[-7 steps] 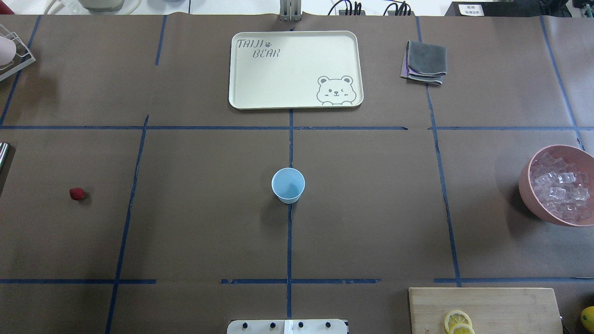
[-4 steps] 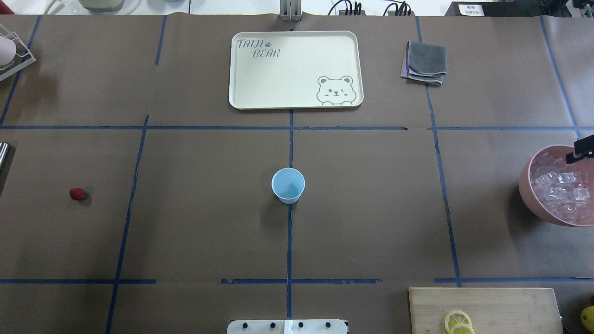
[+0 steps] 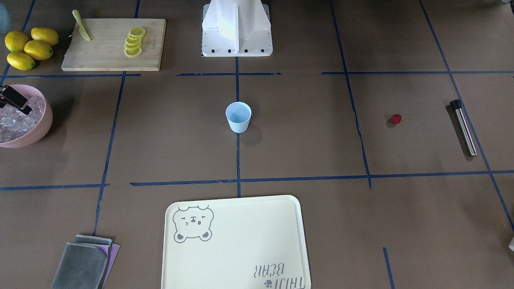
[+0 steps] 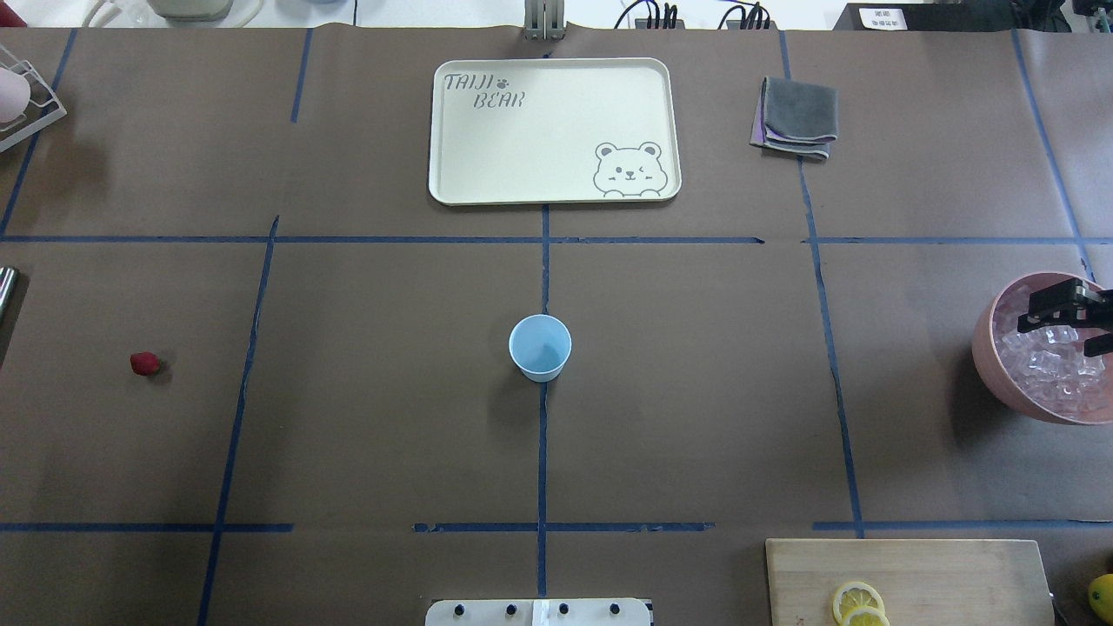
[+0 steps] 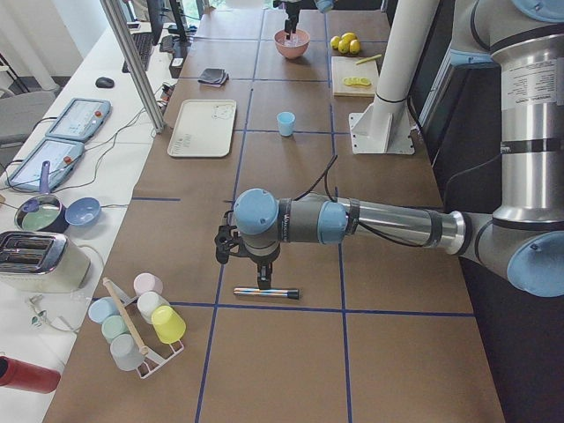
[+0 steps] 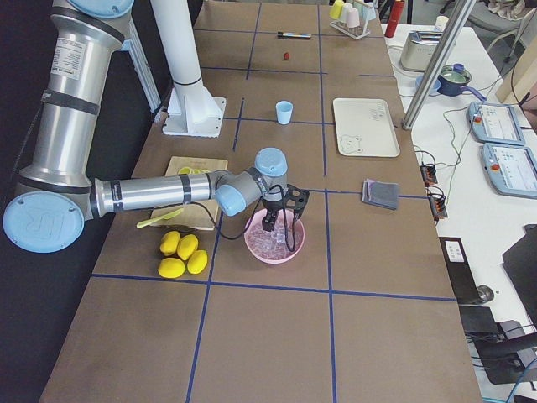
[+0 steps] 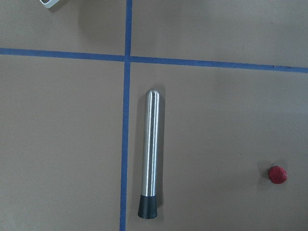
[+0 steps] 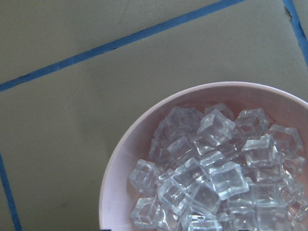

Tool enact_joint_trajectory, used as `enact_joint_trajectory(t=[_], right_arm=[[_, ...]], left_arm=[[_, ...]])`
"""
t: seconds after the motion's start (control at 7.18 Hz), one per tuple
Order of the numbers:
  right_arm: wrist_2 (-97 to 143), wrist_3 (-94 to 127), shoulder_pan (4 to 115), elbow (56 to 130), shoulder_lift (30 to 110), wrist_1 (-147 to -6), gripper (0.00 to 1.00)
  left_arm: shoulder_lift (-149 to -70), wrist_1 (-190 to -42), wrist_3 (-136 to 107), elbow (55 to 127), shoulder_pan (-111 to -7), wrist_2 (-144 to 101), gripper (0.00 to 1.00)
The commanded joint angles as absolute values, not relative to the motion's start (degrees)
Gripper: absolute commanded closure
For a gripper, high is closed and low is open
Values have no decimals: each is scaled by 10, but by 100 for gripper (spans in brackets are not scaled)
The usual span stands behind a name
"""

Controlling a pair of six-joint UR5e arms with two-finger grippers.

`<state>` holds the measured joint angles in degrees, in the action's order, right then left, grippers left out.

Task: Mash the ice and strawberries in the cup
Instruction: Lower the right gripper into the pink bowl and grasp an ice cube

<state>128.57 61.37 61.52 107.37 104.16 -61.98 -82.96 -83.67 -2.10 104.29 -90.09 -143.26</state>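
Observation:
The light-blue cup (image 4: 540, 346) stands upright at the table's centre, and nothing shows inside it. Far to its left lies the small red strawberry (image 4: 144, 363), which the left wrist view also shows (image 7: 277, 174). The ice (image 8: 216, 173) fills a pink bowl (image 4: 987, 348) at the right edge. My right gripper (image 4: 1061, 330) hovers open over that ice, holding nothing. Only the exterior left view shows my left gripper (image 5: 245, 264). It hangs above a steel muddler (image 7: 150, 154), and I cannot tell whether it is open or shut.
A cream bear tray (image 4: 452, 130) and a folded grey cloth (image 4: 796, 117) lie at the far side. A cutting board (image 4: 913, 574) with lemon slices sits near the robot's right, with whole lemons (image 3: 28, 46) beside it. A cup rack (image 5: 137, 322) stands at the left end.
My right gripper has come in from the right edge and moved further left over the bowl of ice. The cup and the strawberry have not moved.

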Motion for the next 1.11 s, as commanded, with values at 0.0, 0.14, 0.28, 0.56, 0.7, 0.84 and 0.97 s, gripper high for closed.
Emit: enact_joint_trajectory(t=[0.0,0.14,0.28,0.56,0.7,0.84,0.97], right_arm=[[1284,619,605,1057,1042,-618,14],[1283,620,603,1056,1042,-620,15],[1283,620,602,1049,1042,-620,16],[1281,619,597,1042,1042,-619,20],[1282,619,594,1042,1042,-619,21],[1284,619,594,1042,1042,-618,31],[1286,619,593,1042,1042,-617,52]], left_arm=[[-831,-837,-20,1044,-901,-1433,0],[-831,-837,-19,1044,-901,-1433,0],[-828,-837,-19,1048,-901,-1433,0],[-827,-837,-18,1050,-901,-1433,0],[-825,-837,-18,1053,-902,-1433,0],[-825,-837,-18,1055,-902,-1433,0],[-824,-837,-18,1057,-902,-1433,0]])
